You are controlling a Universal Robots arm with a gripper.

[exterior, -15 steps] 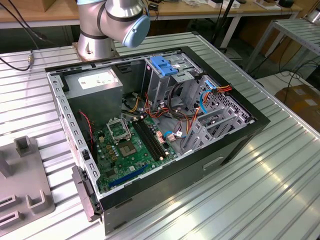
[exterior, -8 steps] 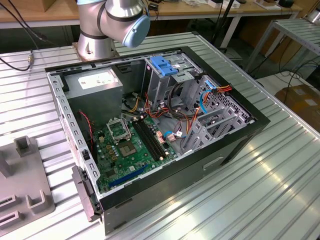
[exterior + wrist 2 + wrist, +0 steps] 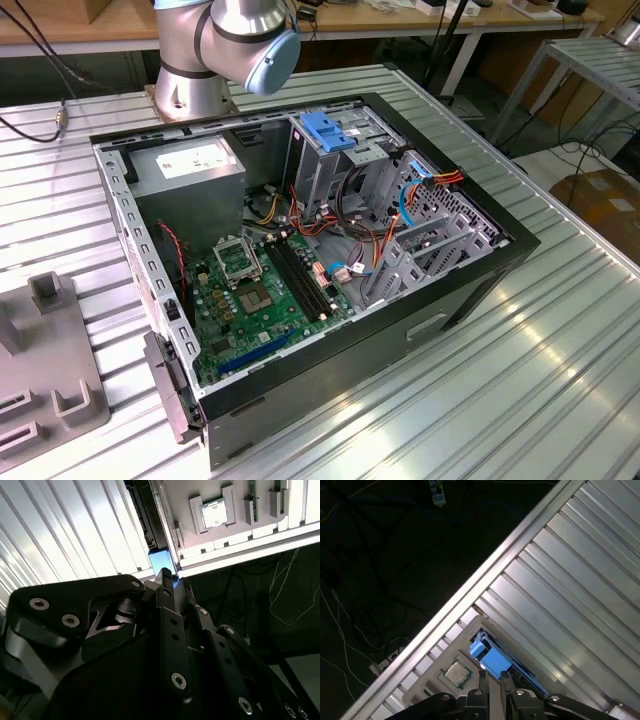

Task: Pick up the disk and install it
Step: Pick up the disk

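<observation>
While your pincer (image 3: 493, 679), nearly closed, pinches blue carrier end of disk (image 3: 490, 659), beside chip (image 3: 456, 672) on grey fixture (image 3: 432, 686) at counter (image 3: 580, 570) edge, treat it as likely dense, stiff, shock-sensitive; hold by rails. Drive cage (image 3: 345, 150) at case's (image 3: 470, 285) 1 o'clock, exterior view.

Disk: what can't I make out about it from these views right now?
Label face: in the second wrist view the disk sits edge-on, with its near end behind the gripper.
Full length: in the first wrist view the gripper covers one end of the disk.
Free slot: in the exterior view the drive cage walls and the cables hide its inside.
</observation>
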